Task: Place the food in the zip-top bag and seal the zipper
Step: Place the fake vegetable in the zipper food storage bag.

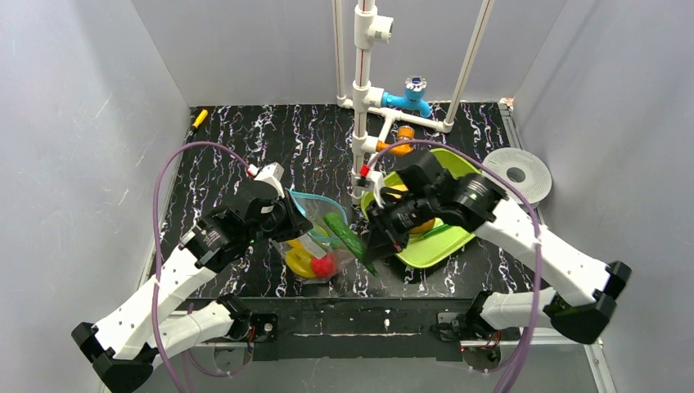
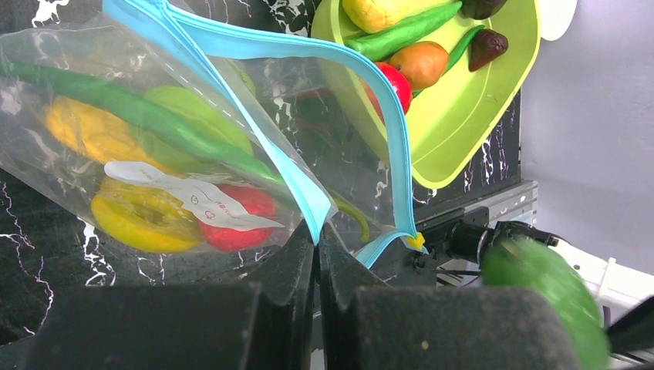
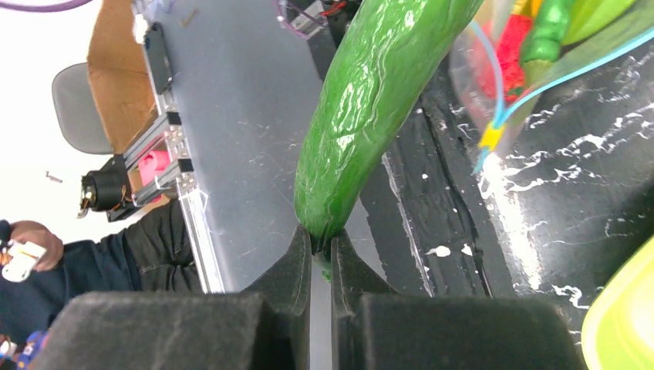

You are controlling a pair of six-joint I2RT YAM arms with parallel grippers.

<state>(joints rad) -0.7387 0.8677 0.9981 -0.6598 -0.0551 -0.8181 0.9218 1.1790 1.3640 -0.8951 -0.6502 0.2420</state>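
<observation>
left arm [image 1: 176,278]: stretched forward-inward, jaws pinched tight | right arm [image 1: 548,246]: stretched inward, jaws clamped, angled down

Bag [image 1: 313,246] left of tray [image 1: 446,244]; cucumber [image 1: 344,234] between them

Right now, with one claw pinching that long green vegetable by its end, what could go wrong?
The right gripper holds the cucumber only by its tip, so it may swing or slip out.
The zip-top bag is already fairly full, so the long cucumber may catch on the zipper instead of sliding in.
The left gripper pinches just a bit of that zipper; a push could tug it free.
</observation>
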